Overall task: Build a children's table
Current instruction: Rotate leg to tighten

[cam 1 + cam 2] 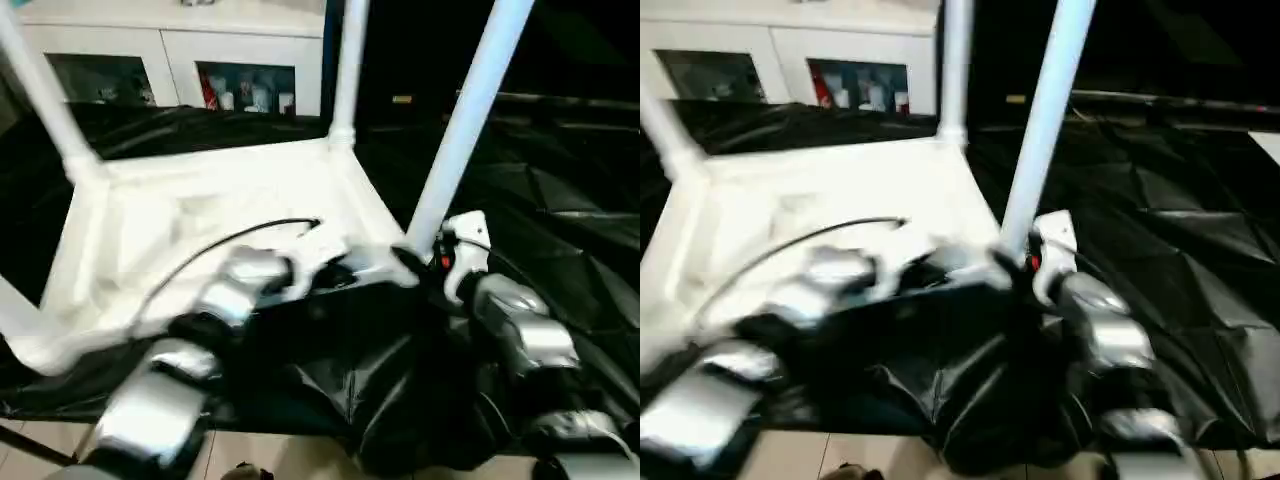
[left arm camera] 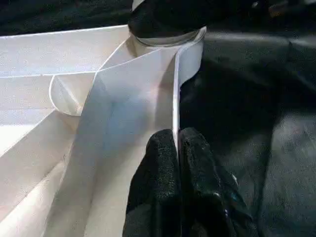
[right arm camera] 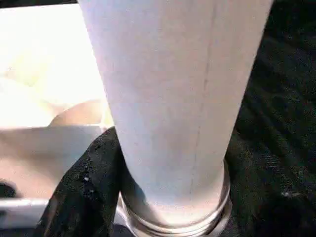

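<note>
The children's table's white tabletop (image 1: 200,220) lies upside down on the black-draped work table. White legs stand up from its corner sockets: one at the near right (image 1: 468,120), one at the back (image 1: 347,70), one at the far left (image 1: 40,90). My left gripper (image 2: 177,136) is shut on the thin rim (image 2: 175,89) of the tabletop's near edge, close to the near right corner. My right gripper (image 1: 425,262) is closed around the base of the near right leg (image 3: 168,98), just above its socket, with a black finger (image 3: 84,187) pressed against the tube.
A black cable (image 1: 220,240) runs over the tabletop toward my left wrist. The black drape (image 1: 560,220) lies in folds to the right and hangs over the front edge, above a strip of floor (image 1: 250,450). A white cabinet with glass doors (image 1: 180,50) stands behind.
</note>
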Robot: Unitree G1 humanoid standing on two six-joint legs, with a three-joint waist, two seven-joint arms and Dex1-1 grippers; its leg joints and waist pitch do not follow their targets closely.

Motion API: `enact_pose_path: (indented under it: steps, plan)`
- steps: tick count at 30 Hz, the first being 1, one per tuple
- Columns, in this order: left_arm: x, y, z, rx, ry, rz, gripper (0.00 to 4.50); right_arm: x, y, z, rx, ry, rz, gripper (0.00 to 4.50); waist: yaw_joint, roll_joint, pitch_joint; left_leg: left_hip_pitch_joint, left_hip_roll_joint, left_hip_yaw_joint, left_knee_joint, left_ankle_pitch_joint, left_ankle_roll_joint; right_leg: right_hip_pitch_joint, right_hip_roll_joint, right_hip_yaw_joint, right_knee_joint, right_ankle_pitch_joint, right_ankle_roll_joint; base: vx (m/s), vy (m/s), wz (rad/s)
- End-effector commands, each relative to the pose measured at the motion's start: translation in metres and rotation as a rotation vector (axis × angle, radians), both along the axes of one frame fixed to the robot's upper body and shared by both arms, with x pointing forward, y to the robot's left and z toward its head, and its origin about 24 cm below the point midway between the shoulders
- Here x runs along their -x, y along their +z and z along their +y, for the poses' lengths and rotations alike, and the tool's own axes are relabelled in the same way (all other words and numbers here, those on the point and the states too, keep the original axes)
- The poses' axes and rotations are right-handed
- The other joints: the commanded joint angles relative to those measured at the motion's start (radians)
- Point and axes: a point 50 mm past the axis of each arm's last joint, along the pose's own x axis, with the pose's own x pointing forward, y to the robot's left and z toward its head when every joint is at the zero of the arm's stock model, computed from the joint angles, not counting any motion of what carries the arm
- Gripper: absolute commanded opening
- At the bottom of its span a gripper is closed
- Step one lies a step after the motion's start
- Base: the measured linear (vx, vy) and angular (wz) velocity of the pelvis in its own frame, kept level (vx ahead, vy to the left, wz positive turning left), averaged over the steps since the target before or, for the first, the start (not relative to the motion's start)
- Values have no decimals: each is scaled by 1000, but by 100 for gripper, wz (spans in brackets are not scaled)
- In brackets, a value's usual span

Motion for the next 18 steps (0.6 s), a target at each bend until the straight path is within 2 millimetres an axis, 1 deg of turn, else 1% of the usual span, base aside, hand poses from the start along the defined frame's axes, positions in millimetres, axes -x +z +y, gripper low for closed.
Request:
enact_pose_path:
  steps: [1,2,3,4,6,7,8,9,10,11,12,13,14,15,16,17,18]
  plan:
    - [-4,20,-28,131,23,-61,0,11,-24,37,-19,122,107,261,-2,-13,-64,35,50,-39,-76,-281,6,27,-60,32,-91,-259,-188,0,0,0]
    - [-3,21,-29,133,22,-61,0,11,-23,39,-19,131,100,261,-3,-13,-63,35,51,-39,-76,-278,10,27,-60,33,-90,-256,-187,0,0,0]
    - [-3,21,-30,129,13,-63,0,10,-19,44,-33,160,75,317,-3,-14,-63,33,52,-39,-77,-277,16,28,-61,32,-90,-256,-187,0,0,0]
    - [-4,20,-27,116,9,-63,0,9,-13,49,-58,198,44,331,-3,-16,-62,34,53,-39,-77,-282,19,27,-61,31,-92,-266,-187,0,0,0]
    - [-4,19,-23,101,3,-59,0,8,-8,50,-63,237,14,331,-3,-13,-62,34,54,-41,-78,-291,19,27,-61,31,-92,-282,-184,0,0,0]
    - [-5,17,-14,85,-6,-40,0,10,-4,46,-24,304,-20,351,-3,-13,-62,34,54,-41,-79,-296,19,27,-62,31,-93,-286,-181,0,0,0]
    - [-4,16,-10,82,-16,-28,0,11,-3,44,-9,339,-29,367,-4,-15,-63,33,54,-41,-78,-290,23,29,-61,31,-91,-273,-183,0,0,0]
    - [-4,15,-5,74,-37,-17,0,13,-1,40,2,386,-33,367,-4,-15,-63,33,54,-41,-78,-290,23,29,-61,31,-91,-273,-183,0,0,0]
    - [-3,14,-1,66,-56,-11,0,15,0,38,5,419,-35,367,-3,-14,-63,30,55,-40,-77,-273,34,32,-61,31,-87,-240,-191,0,0,0]
    - [-1,13,6,52,-99,2,0,19,2,32,10,487,-33,367,-1,-15,-65,27,54,-41,-75,-257,46,38,-60,29,-83,-214,-197,0,0,0]
    - [-1,13,6,52,-99,2,0,19,2,32,10,487,-33,367,-1,-15,-65,27,54,-41,-75,-257,46,38,-60,29,-83,-214,-197,0,0,0]
    - [3,12,16,38,-156,20,0,23,5,24,15,562,-26,367,-1,-14,-63,26,56,-40,-75,-241,62,38,-61,29,-82,-185,-214,0,0,0]
    - [6,12,23,33,-201,28,0,25,7,17,26,603,-23,367,1,-15,-64,23,58,-38,-72,-224,71,40,-61,28,-78,-163,-223,0,0,0]
    - [8,12,29,29,-235,36,0,27,9,12,32,636,-19,367,2,-14,-65,22,59,-37,-71,-219,74,41,-60,27,-75,-152,-230,0,0,0]
    - [11,12,37,26,-274,28,0,30,13,5,34,681,-18,367,2,-11,-66,23,60,-37,-71,-210,80,40,-57,26,-71,-131,-243,0,0,0]
    - [11,13,37,26,-275,27,0,30,13,5,34,682,-18,367,1,-12,-66,23,61,-36,-70,-208,82,41,-56,25,-69,-121,-249,0,0,0]
    - [14,14,44,33,-316,26,0,32,17,0,28,719,-27,367,1,-10,-67,26,63,-34,-69,-211,85,37,-56,26,-67,-109,-260,0,0,0]
